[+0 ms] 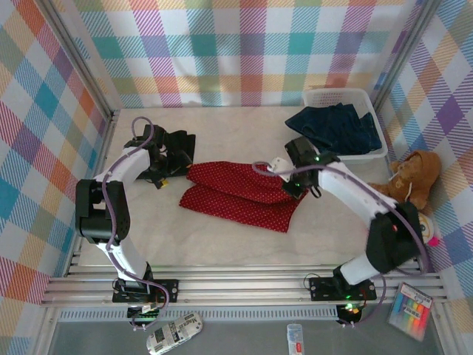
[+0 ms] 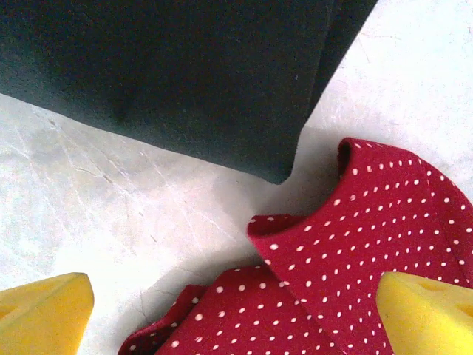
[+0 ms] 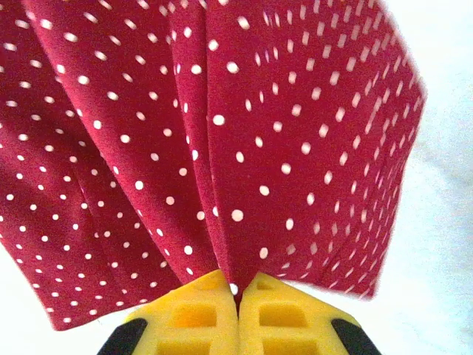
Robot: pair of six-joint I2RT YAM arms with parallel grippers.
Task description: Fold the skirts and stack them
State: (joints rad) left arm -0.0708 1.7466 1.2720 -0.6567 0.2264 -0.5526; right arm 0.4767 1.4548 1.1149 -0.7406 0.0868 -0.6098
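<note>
Your right jaws are clenched on the red dotted skirt (image 1: 240,194). Its cloth is pinched between the yellow pads (image 3: 196,314) and fans out from them in folds. That skirt lies at the middle of the table (image 1: 244,122), partly doubled over. Your left jaws stand wide apart and grasp nothing. They hover by the corner of the black skirt (image 1: 176,150), one pad above bare table and the other above the red skirt's left edge. The black skirt lies folded at the left, just beside the red one. Dark blue denim skirts (image 1: 336,127) sit in the white basket (image 1: 341,93) at the far right, with a teddy bear (image 1: 414,179) near it.
</note>
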